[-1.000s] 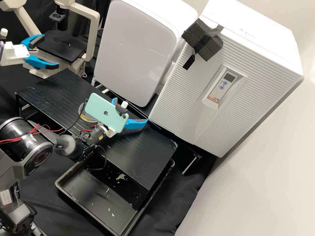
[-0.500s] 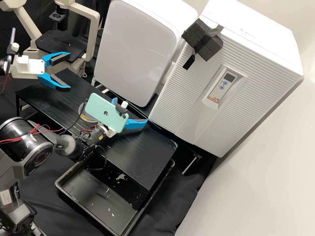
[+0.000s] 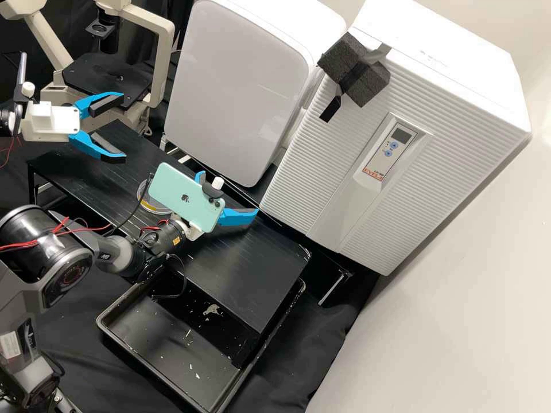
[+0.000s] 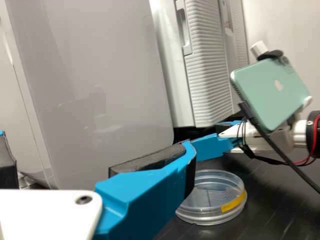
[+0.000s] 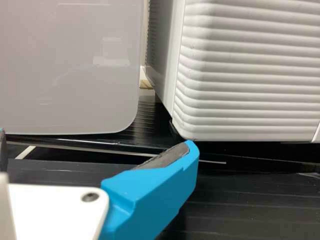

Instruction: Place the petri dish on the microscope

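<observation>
While the petri dish (image 4: 212, 197) lies flat on the black surface (image 3: 247, 275), the left claw (image 3: 123, 127), spread wide, would do best to descend level, straddle it evenly and squeeze lightly, clear of the equally wide right claw (image 3: 229, 192).

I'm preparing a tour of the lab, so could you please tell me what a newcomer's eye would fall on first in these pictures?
Probably the mint-green smartphone mounted on the right arm, in front of the ribbed white cabinet. Next, the left gripper, its blue jaws open, near the microscope. The clear petri dish with its yellow strip, on the black table, is subtler.
</observation>
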{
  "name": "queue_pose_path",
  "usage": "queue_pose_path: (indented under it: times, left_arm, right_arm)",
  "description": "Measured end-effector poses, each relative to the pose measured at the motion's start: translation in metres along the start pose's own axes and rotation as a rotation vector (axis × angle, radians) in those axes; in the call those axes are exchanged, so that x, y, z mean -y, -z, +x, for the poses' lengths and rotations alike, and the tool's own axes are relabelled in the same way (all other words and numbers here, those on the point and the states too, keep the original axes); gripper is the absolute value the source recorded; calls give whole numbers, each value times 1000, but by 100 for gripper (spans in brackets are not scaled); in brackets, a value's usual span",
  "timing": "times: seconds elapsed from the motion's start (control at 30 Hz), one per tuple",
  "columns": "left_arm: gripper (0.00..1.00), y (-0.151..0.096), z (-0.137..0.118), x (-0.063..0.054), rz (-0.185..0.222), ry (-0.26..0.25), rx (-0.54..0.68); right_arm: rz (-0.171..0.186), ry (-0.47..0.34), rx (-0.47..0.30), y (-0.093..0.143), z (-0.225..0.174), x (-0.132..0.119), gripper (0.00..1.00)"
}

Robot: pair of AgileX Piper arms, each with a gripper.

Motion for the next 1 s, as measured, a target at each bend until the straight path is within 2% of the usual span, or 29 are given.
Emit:
queue_pose_path:
  times: [0.13,0.27,0.4,0.57,0.63,0.67,0.9,1.0]
  left_arm:
    - [100,-5,1,3,-42,10,29]
    - [100,-12,5,15,-74,44,55]
    - [100,-18,10,25,-132,85,70]
    - [100,-23,17,35,-190,181,129]
    - [100,-26,19,34,-186,217,167]
    - [100,-27,21,34,-172,227,176]
    - [100,-30,35,27,-116,278,179]
    - [100,-30,41,24,-121,285,186]
  right_arm:
    - [0,0,0,0,0,0,100]
    - [0,0,0,0,0,0,100]
    - [0,0,0,0,0,0,100]
    - [0,0,0,0,0,0,100]
    - [0,0,0,0,0,0,100]
    - [0,0,0,0,0,0,100]
    - [0,0,0,0,0,0,100]
    - [0,0,0,0,0,0,100]
